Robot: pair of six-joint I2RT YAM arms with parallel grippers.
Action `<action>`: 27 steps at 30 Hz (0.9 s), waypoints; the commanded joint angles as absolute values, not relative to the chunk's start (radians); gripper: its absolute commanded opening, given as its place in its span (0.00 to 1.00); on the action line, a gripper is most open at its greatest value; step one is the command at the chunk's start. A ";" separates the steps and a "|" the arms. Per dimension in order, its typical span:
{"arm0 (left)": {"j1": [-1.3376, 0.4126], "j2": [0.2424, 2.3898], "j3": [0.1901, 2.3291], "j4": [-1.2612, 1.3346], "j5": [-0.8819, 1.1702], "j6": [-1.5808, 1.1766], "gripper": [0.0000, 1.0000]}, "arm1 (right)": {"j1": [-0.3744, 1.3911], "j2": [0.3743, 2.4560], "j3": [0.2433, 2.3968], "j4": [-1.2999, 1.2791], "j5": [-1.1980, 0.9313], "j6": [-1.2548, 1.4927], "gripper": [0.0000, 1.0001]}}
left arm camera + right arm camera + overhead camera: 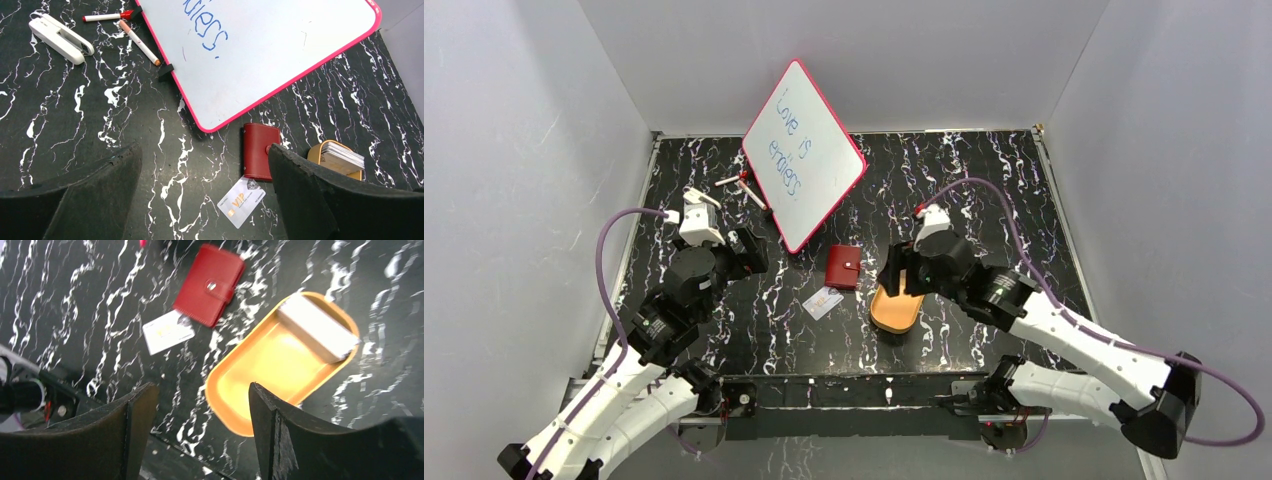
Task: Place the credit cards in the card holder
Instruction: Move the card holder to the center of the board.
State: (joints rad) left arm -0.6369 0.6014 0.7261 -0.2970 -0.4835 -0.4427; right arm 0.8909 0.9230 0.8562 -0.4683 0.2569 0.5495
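The dark red card holder (843, 266) lies shut on the black marbled table, snap tab fastened; it also shows in the left wrist view (259, 150) and the right wrist view (208, 284). One pale credit card (823, 303) lies flat just in front of it, touching its near corner (243, 201) (168, 332). A stack of further cards (317, 328) sits in the orange tray (260, 375) (342, 156). My left gripper (749, 252) is open and empty, left of the holder. My right gripper (896, 278) is open and empty above the tray (889, 313).
A red-framed whiteboard (803, 152) leans at the back, its corner close behind the holder. Two markers (139, 42) and a white stapler (60, 38) lie at the back left. The table's front edge and a metal rail (844, 390) run along the near side.
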 commanded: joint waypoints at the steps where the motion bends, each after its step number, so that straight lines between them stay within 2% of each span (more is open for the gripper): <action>1: -0.639 0.598 0.719 -0.292 -0.497 -0.428 0.93 | 1.013 0.971 0.851 -0.374 0.297 0.653 0.75; 7: -0.639 0.604 0.722 -0.299 -0.501 -0.428 0.93 | 1.162 1.133 0.868 -0.368 0.476 0.761 0.67; 13: -0.639 0.606 0.726 -0.310 -0.508 -0.433 0.92 | 1.183 1.270 0.872 -0.411 0.620 0.891 0.56; 27: -0.639 0.611 0.729 -0.310 -0.495 -0.434 0.92 | 1.095 1.384 0.872 -0.368 0.573 0.907 0.52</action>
